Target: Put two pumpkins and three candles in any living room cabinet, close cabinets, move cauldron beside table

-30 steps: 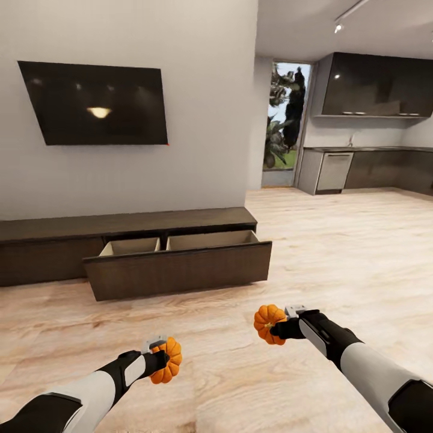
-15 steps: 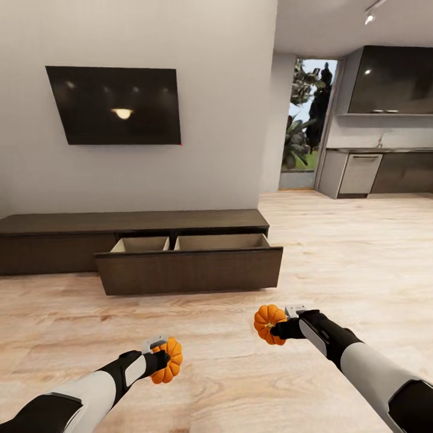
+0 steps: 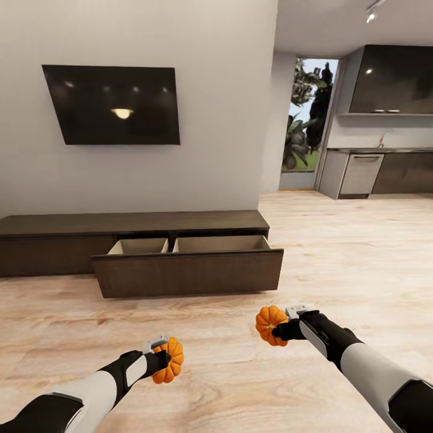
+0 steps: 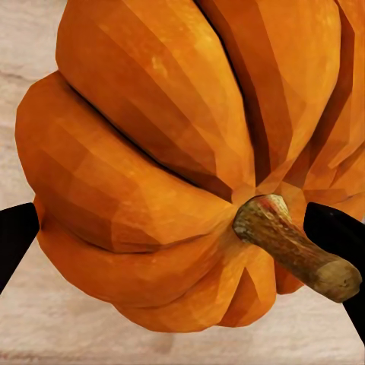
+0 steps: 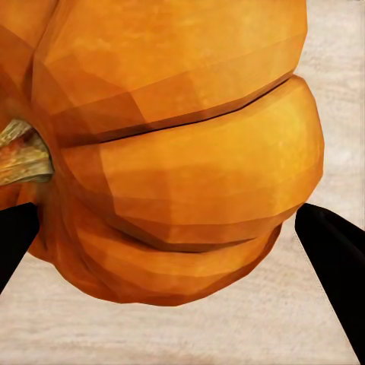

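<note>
Both arms reach out over the wooden floor, each carrying an orange ribbed pumpkin. My left gripper (image 3: 163, 359) is shut on one pumpkin (image 3: 172, 368), which looms large in the left wrist view (image 4: 175, 152) between black fingers (image 4: 15, 239). My right gripper (image 3: 278, 329) is shut on the other pumpkin (image 3: 266, 322), seen close in the right wrist view (image 5: 182, 152) with a fingertip (image 5: 331, 247) beside it. Ahead, the long low dark-brown cabinet (image 3: 72, 224) stands against the wall. Its wide drawer (image 3: 186, 273) is pulled out, with two pale compartments that look bare from here.
A black TV (image 3: 114, 105) hangs on the wall above the cabinet. Far right is the kitchen with dark-grey cupboards (image 3: 394, 78) and a glass door (image 3: 307, 120). Light wooden floor (image 3: 349, 252) stretches between me and the cabinet.
The whole view has swung, so the cabinet and TV sit slightly further right than a second ago. Both arms keep the same pose, still gripping their pumpkins.
</note>
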Robot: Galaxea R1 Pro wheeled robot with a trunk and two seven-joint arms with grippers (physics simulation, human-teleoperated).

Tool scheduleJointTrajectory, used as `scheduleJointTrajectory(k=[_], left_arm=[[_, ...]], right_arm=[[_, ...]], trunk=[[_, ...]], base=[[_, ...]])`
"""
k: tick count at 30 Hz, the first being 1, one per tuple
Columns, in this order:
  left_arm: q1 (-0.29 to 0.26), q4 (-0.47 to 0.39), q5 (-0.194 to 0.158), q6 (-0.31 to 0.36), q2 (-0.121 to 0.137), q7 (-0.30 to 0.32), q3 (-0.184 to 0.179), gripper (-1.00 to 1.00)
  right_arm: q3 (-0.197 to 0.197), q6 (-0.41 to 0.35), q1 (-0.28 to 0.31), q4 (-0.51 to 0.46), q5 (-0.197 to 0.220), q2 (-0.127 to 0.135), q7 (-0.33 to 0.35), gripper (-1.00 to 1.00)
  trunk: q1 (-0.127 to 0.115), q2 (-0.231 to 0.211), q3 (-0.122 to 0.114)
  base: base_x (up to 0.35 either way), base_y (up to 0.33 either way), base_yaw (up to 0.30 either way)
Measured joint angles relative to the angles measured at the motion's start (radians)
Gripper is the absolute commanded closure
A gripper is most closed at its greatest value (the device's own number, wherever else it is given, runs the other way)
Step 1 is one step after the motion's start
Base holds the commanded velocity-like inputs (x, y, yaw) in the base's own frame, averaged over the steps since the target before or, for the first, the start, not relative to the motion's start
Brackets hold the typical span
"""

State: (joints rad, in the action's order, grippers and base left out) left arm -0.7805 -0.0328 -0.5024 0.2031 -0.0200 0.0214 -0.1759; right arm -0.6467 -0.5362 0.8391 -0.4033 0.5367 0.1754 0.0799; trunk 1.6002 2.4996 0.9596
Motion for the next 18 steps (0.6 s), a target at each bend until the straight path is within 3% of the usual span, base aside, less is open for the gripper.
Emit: scheduleJointTrajectory(k=[15,18], left_arm=[[0.0,-0.016,-0.001,0.011,-0.001,0.004,0.0,1.0],[-0.001,-0.076,-0.006,0.093,-0.001,0.008,0.003,1.0]], right_arm=[[0.009,-0.002,0.001,-0.003,0.005,0.001,0.004,1.0],[0.014,-0.01,0.001,-0.011,0.008,0.003,0.003,1.0]], trunk=[[0.0,0.0,0.0],[0.0,0.0,0.0]], base=[[0.0,0.0,0.0],[0.0,0.0,0.0]])
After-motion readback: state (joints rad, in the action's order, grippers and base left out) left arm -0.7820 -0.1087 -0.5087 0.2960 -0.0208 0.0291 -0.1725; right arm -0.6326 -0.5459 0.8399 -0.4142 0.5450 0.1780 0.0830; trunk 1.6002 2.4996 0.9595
